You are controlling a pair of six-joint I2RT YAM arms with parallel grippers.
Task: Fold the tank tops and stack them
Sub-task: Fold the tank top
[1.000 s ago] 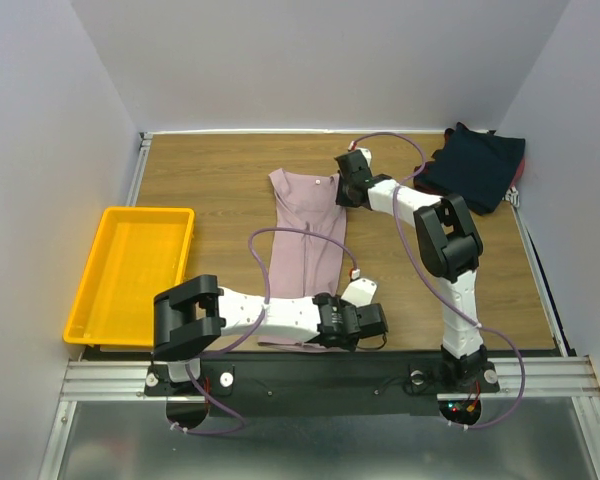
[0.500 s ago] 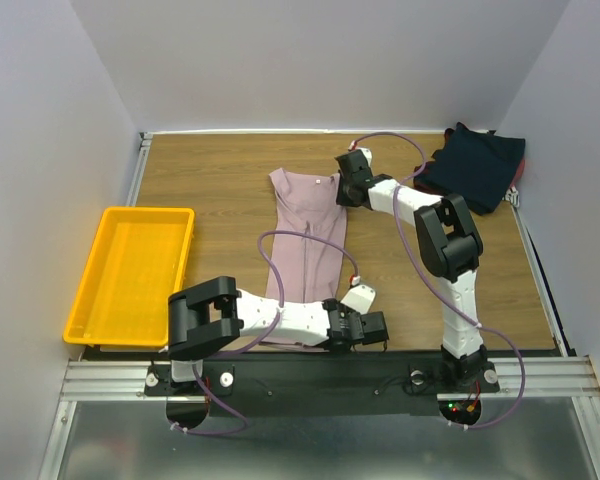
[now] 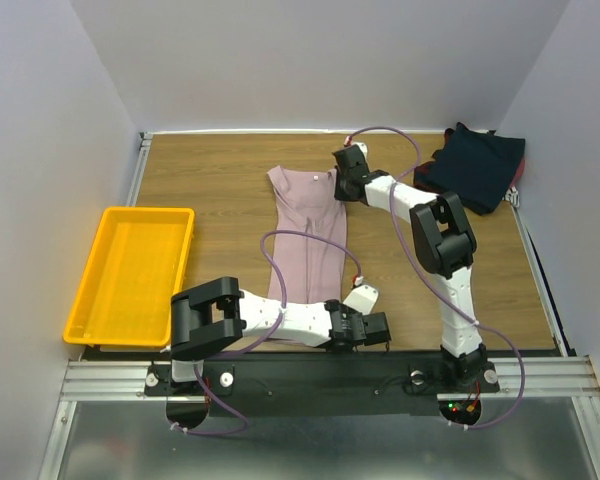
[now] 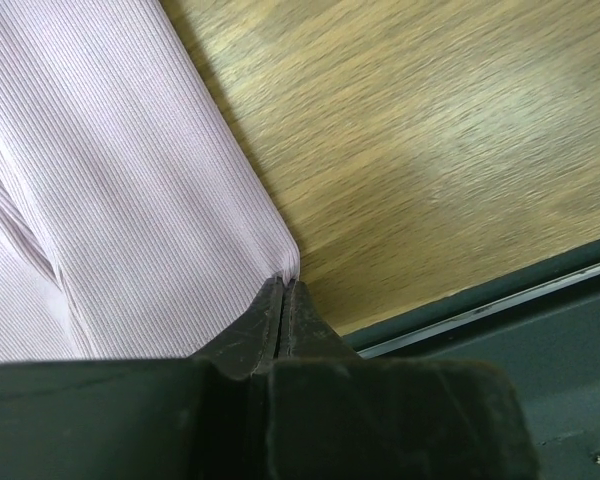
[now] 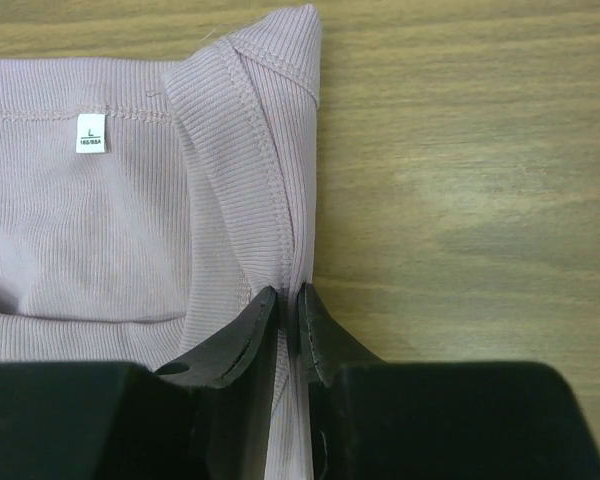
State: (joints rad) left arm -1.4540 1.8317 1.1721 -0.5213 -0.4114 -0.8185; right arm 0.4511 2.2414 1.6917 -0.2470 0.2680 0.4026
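"Top external view: where does the pink tank top [image 3: 308, 240] lie?"

"Flat and lengthwise on the counter [image 3: 210, 170]. The navy tank tops [image 3: 475, 170] are heaped well apart, at the far right corner."

"Why are both arms on it?"

"The left end effector [image 4: 283, 290] is pinched closed on the near hem corner. The right end effector [image 5: 288, 300], jaws narrow, nips the far shoulder strap. Holding both ends of one long edge likely prepares a fold."

"Any writing?"

"The white neck label [image 5: 90, 132] reads L; its smaller line is too fine to read."

A robot test lab: plain white panels [image 3: 60, 100] box in a wooden table [image 3: 210, 170], with two cabled arms [image 3: 280, 318] bolted to a metal rail [image 3: 110, 375] along its near edge.
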